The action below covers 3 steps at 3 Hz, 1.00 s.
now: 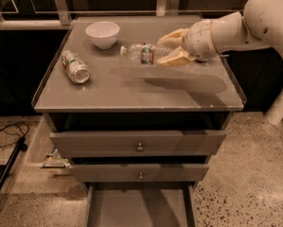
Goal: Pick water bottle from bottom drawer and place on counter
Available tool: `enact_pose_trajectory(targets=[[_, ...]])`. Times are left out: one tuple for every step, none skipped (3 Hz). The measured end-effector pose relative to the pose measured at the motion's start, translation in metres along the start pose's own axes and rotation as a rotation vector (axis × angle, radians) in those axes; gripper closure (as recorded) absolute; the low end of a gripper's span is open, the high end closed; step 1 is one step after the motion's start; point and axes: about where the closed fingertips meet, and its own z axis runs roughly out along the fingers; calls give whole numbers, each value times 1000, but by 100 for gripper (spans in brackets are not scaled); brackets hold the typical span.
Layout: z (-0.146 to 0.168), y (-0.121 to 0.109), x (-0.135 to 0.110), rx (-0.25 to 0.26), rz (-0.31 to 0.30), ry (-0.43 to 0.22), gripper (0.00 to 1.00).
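My gripper point(172, 47) is shut on the water bottle point(143, 54), a clear plastic bottle with a red and white label band. It holds the bottle on its side, cap pointing left, above the middle of the grey counter point(136, 86); the bottle's shadow falls on the top below it. The white arm reaches in from the upper right. The bottom drawer point(138, 207) is pulled open at the bottom of the view and its flat grey floor shows nothing inside.
A white bowl point(102, 34) stands at the back left of the counter. A silver-green can point(75, 66) lies on its side at the left. Two upper drawers with round knobs point(139, 147) are shut. Black cables point(6, 131) lie on the floor at left.
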Motion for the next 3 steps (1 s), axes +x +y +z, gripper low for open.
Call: enact_pose_trajectory(targets=[[3, -1, 23, 5, 81, 72, 100], [6, 2, 41, 8, 138, 114, 100], [11, 7, 58, 14, 192, 140, 100]])
